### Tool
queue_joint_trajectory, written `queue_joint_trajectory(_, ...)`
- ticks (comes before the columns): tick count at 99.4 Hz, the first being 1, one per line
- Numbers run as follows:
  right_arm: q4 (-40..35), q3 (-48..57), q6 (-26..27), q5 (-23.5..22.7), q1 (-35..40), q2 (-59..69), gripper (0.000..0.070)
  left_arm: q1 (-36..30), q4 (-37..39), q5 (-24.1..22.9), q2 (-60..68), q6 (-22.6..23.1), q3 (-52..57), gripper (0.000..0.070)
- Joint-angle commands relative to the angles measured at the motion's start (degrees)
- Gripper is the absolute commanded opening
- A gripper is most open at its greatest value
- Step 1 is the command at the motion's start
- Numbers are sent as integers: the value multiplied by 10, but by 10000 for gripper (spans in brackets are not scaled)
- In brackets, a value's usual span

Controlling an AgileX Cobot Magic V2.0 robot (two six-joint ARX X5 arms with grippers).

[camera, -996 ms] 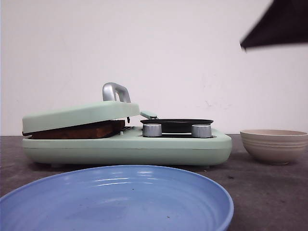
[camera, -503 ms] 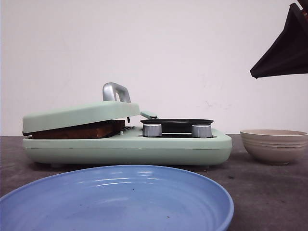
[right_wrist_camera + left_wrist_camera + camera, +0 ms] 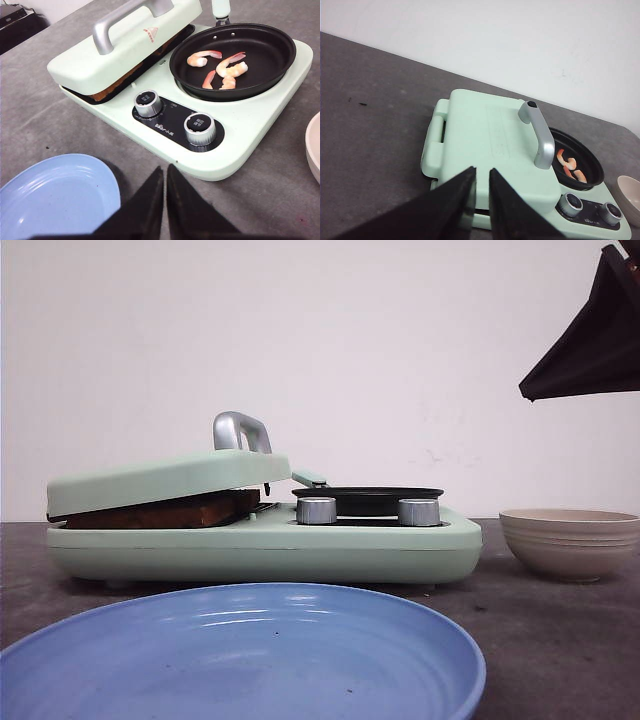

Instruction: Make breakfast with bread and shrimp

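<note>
Mint-green lid (image 3: 165,480) presses the bread (image 3: 170,512) inside the breakfast maker (image 3: 265,550) so it toasts; right of it, shrimp (image 3: 220,67) sit in the black pan (image 3: 235,60) to cook. Left gripper (image 3: 481,192) and right gripper (image 3: 165,200) hover with fingers nearly together, holding nothing.

Plain white wall (image 3: 400,360) behind dark grey table (image 3: 540,640).

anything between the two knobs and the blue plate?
Right wrist view: only the appliance's green front edge and bare grey table separate the knobs from the blue plate.
</note>
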Motion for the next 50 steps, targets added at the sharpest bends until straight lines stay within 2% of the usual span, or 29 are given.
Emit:
queue_joint_trajectory(1, 7, 1, 4, -1, 3, 2, 0, -2, 7, 0, 0, -3, 3, 0)
queue_joint_trajectory(21, 7, 1, 4, -1, 3, 2, 0, 11, 10, 0, -16, 5, -16, 0)
queue_joint_trajectory(27, 8, 1, 4, -1, 3, 2, 0, 26, 33, 0, -33, 62, -43, 0)
queue_joint_trajectory(35, 8, 1, 4, -1, 3, 2, 0, 59, 102, 9, -68, 189, -98, 0)
queue_joint_trajectory(41, 8, 1, 4, -1, 3, 2, 0, 88, 153, 38, -100, 274, -144, 0)
queue_joint_trajectory(45, 8, 1, 4, -1, 3, 2, 0, 108, 167, 55, -122, 296, -170, 0)
queue_joint_trajectory(50, 8, 1, 4, -1, 3, 2, 0, 130, 165, 73, -146, 298, -196, 0)
